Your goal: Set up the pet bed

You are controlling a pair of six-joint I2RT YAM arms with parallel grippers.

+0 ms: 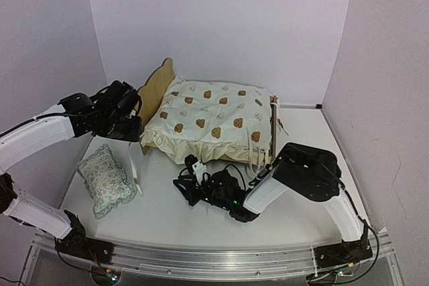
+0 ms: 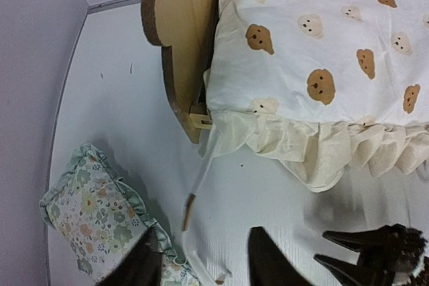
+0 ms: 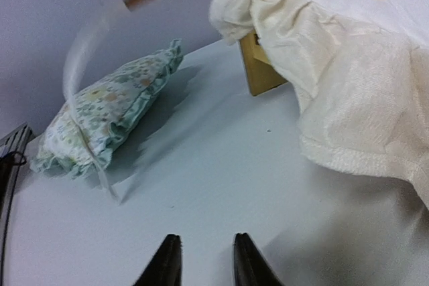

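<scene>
Both sets of jaws hang released, empty. Cover point(image 1: 211, 115) lies on the pet bed point(image 1: 155, 88); next, I judge, my left arm point(image 1: 40, 135) must grasp the cover.

1. The pet bed point(image 1: 155, 88) had a headboard of pale wood, smooth and not shiny, with a darker cut edge.
2. The cover point(image 1: 214, 115) on it was soft cream cloth. Up close its frilly edge looked woven and a bit rough.
3. The tie point(image 2: 203, 172) hanging from the cover was a thin strip, almost see-through.
4. The pillow point(image 1: 104, 179) on the left was soft printed cloth with a crinkly frill.
5. The table point(image 1: 167, 216) was white and smooth, with a faint shine.
6. The rail point(image 1: 214, 259) along the near edge was bare, shiny metal.
7. The left arm point(image 1: 33, 135) had a smooth, white, plastic-looking shell.
8. The right gripper point(image 3: 206, 239) had smooth black fingers with a dull look.
</scene>
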